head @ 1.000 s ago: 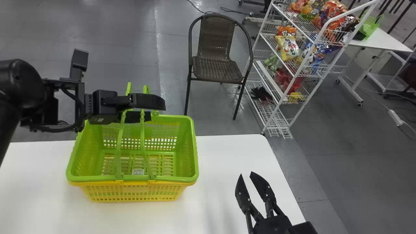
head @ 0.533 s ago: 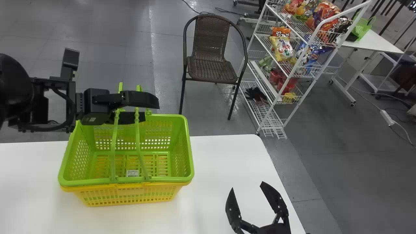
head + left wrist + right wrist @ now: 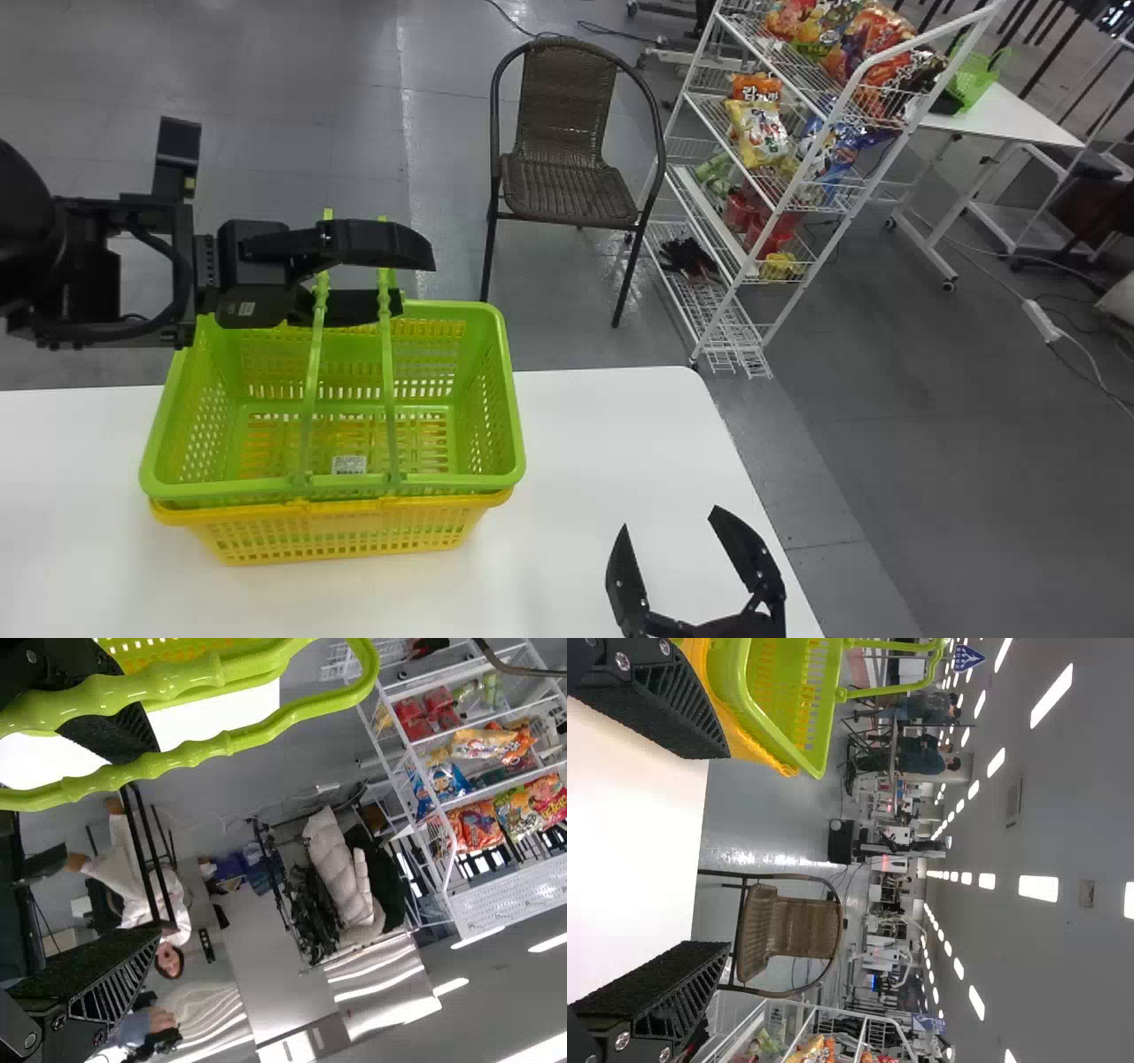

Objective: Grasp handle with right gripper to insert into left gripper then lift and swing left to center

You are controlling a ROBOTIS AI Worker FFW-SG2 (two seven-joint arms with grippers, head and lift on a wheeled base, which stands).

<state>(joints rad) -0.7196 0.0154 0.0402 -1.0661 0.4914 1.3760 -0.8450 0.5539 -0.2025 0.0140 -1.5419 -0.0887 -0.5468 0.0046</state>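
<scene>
A green basket stands nested in a yellow basket on the white table. Its two green handles rise between my left gripper's fingers, which stand apart over the basket's far side. In the left wrist view the handles cross in front of one finger of my left gripper; the other finger is well clear of them. My right gripper stands open and empty over the table at the near right. In the right wrist view, the green basket lies beyond my right gripper.
The white table ends behind the baskets and at the right. Beyond it stand a brown wicker chair and a white wire rack holding snack bags.
The fingers of my right gripper have spread wider. My left gripper has risen a little, and the green handles stand farther apart. The head view's scene has shifted left.
</scene>
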